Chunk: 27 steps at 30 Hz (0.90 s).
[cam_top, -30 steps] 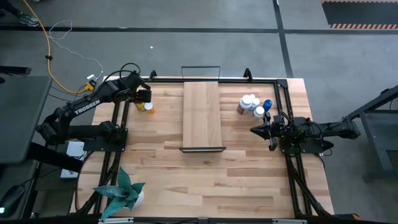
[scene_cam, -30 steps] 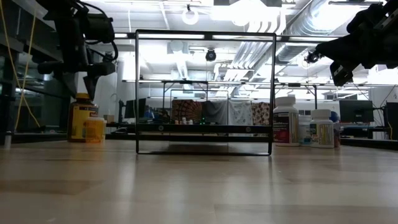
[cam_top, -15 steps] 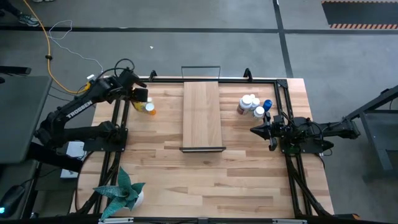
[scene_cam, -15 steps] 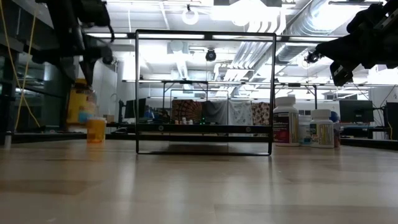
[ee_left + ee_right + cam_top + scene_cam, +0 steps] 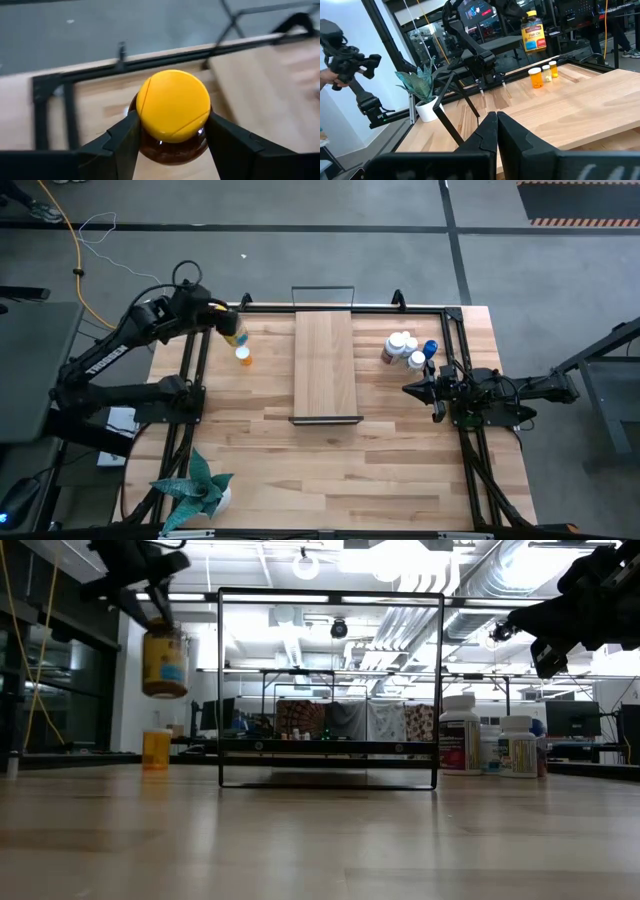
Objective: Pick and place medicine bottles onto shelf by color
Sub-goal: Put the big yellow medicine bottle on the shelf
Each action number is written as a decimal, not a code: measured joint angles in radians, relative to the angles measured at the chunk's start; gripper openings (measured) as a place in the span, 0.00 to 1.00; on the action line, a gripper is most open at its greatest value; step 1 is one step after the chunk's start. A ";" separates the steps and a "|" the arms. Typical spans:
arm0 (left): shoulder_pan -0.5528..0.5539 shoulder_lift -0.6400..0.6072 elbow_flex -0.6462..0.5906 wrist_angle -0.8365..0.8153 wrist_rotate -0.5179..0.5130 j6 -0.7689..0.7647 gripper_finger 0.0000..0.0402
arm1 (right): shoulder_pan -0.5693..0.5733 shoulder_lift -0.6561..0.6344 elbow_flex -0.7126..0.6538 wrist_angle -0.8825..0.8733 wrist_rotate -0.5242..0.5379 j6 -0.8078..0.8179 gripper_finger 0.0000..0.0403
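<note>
An amber medicine bottle with a yellow cap (image 5: 172, 105) hangs in the air over the table's far left part (image 5: 165, 660), with my left gripper (image 5: 226, 323) shut on it. Below it a small orange bottle with a white cap (image 5: 243, 356) stands upright on the table. The shelf (image 5: 326, 365), a long light-wood board with black end frames, lies in the middle. White bottles (image 5: 402, 346) and a blue-capped one (image 5: 430, 348) stand on the table right of the shelf. My right gripper (image 5: 405, 389) waits shut near the right edge, above the table. My left gripper pinches the amber bottle between its two fingers (image 5: 122, 137), on opposite sides of the shoulder (image 5: 172, 150) just under the yellow cap. The fingers come slanting down from above. The bottle hangs below them, a little tilted, lifted clear of the table.
A potted plant (image 5: 195, 490) stands at the near left corner. Black frame rails (image 5: 455, 330) run along the table's far and side edges. Bare wood lies between the shelf and the near edge.
My left gripper has risen with the amber bottle and drawn a little toward the table's far edge. The bottle, which stood on the table beside the small orange bottle, now hangs clear above it. The small orange bottle has stayed where it was.
</note>
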 joint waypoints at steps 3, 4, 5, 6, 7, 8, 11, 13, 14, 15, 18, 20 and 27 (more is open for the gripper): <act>-0.090 0.050 0.000 0.054 0.001 -0.008 0.48 | 0.000 0.000 0.000 0.000 0.000 0.000 0.00; -0.119 0.071 0.000 0.079 0.003 -0.011 0.48 | 0.000 0.000 0.000 0.000 0.000 0.000 0.00; -0.147 0.095 0.000 0.105 0.005 -0.013 0.48 | 0.000 0.000 0.000 0.000 0.000 0.000 0.00; -0.173 0.119 0.000 0.135 0.006 -0.014 0.47 | 0.000 0.000 0.000 0.000 0.000 0.000 0.00; -0.195 0.146 0.000 0.172 0.007 -0.010 0.46 | 0.000 0.000 0.000 0.000 0.000 0.000 0.00; -0.211 0.174 0.000 0.215 0.014 0.002 0.45 | 0.000 0.000 0.000 0.000 0.000 0.000 0.00; -0.242 0.281 0.037 0.295 0.039 0.039 0.42 | 0.000 0.000 0.000 0.000 0.000 0.000 0.00; -0.251 0.360 0.088 0.321 0.039 0.067 0.40 | 0.000 0.000 0.000 0.000 0.000 0.000 0.00; -0.251 0.400 0.114 0.332 0.038 0.084 0.40 | 0.000 0.000 0.000 0.000 0.000 0.000 0.00; -0.251 0.439 0.139 0.341 0.035 0.100 0.39 | 0.000 0.000 0.000 0.000 0.000 0.000 0.00; -0.251 0.546 0.201 0.399 0.029 0.140 0.38 | 0.000 0.000 0.000 0.000 0.000 0.000 0.00; -0.251 0.607 0.232 0.433 0.039 0.152 0.37 | 0.000 0.000 0.000 0.000 0.000 0.000 0.00; -0.246 0.666 0.259 0.439 0.048 0.190 0.33 | 0.000 0.000 0.000 0.000 0.000 0.000 0.00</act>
